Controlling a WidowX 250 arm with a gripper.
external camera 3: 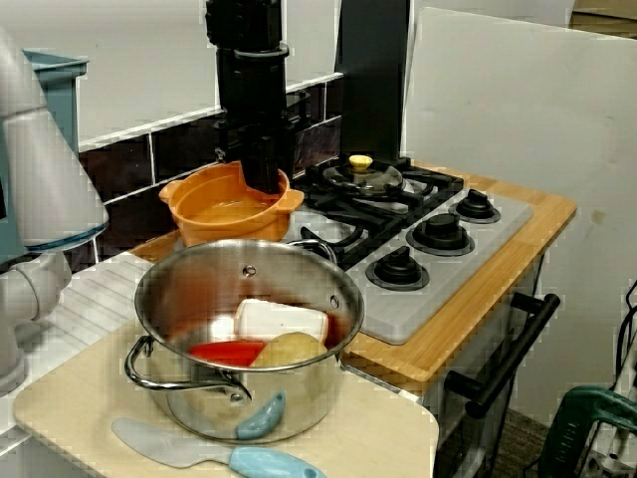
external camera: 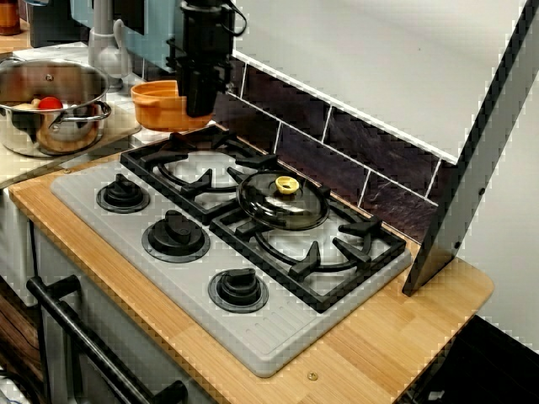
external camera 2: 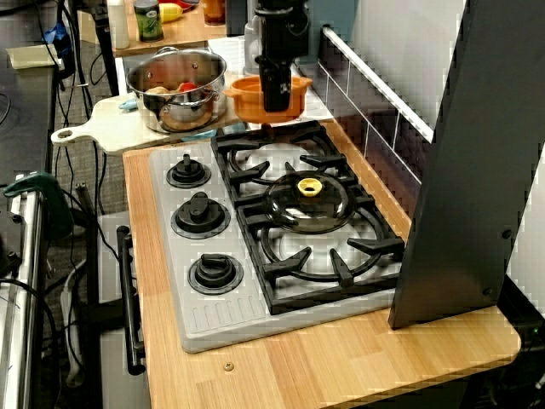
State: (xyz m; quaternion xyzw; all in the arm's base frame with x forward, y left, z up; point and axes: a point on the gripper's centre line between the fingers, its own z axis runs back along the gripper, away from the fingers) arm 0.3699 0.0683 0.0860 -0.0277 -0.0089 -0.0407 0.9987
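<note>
Pot-side view: gripper [external camera 3: 261,184] sits at far-right rim of orange bowl [external camera 3: 214,231], can't tell if clamped; bowl looks light, rigid, slick, so grab the rim.

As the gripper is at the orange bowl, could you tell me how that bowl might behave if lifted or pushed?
The orange bowl looks plastic and empty, so probably light and stiff. The gripper stands at one side of its rim; lifting there would likely tilt it. Being low and wide, it should slide rather than tip.
</note>
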